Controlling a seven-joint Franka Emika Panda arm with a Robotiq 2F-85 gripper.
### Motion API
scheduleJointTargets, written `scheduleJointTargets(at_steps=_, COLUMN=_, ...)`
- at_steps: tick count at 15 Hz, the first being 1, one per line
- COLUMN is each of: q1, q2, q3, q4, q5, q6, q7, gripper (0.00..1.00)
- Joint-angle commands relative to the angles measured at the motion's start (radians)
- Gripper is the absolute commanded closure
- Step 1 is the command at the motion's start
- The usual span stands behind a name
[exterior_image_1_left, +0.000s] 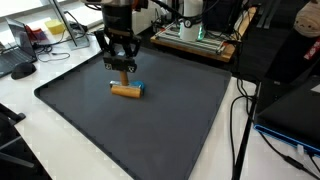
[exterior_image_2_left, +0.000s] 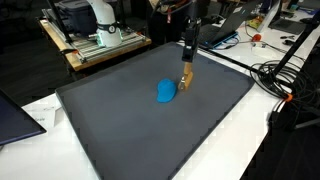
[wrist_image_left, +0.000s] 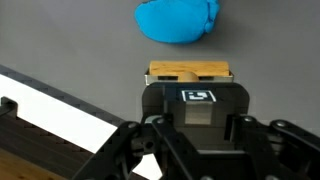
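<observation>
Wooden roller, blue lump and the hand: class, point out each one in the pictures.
wooden roller (wrist_image_left: 188, 71): wrist view, middle of its visible face.
blue lump (wrist_image_left: 178, 20): wrist view, middle of its surface.
hand (exterior_image_1_left: 123, 72): in an exterior view, midway between its fingertips.

A robotics lab is showing itself: cables (exterior_image_2_left: 284, 78) are trailing at three o'clock, and an electronics cart (exterior_image_2_left: 104, 43) is standing at eleven o'clock behind the dark-matted worktop (exterior_image_2_left: 120, 125).

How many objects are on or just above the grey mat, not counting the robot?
2. A wooden roller is held in the gripper near the middle of the mat; a blue thing lies beside it. Something small could be hidden under the gripper.
</observation>
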Motion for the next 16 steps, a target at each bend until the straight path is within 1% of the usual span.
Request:
scheduleJointTargets(at_steps=1, q1=-0.089, q2=-0.040, q3=0.015, q4=-0.002, q5=0.208, q6=-0.010, q7=-0.213, gripper=0.77)
scheduleJointTargets(at_steps=3, q1=-0.131, q2=-0.040, q3=0.013, q4=0.016, q5=0.308, q6=-0.037, q7=-0.318, gripper=0.77)
scheduleJointTargets(at_steps=6, q1=-0.182, q2=-0.023, q3=0.004, q4=0.065, q5=0.417, q6=-0.111, q7=-0.426, gripper=0.77)
scheduleJointTargets(at_steps=9, q1=-0.218, q2=0.003, q3=-0.011, q4=0.126, q5=0.483, q6=-0.209, q7=-0.498, gripper=0.77)
scheduleJointTargets(at_steps=13, q1=-0.255, q2=0.045, q3=-0.030, q4=0.210, q5=0.557, q6=-0.310, q7=-0.564, gripper=0.77)
scheduleJointTargets(at_steps=16, q1=-0.282, q2=0.109, q3=-0.040, q4=0.296, q5=0.600, q6=-0.386, q7=-0.599, gripper=0.77)
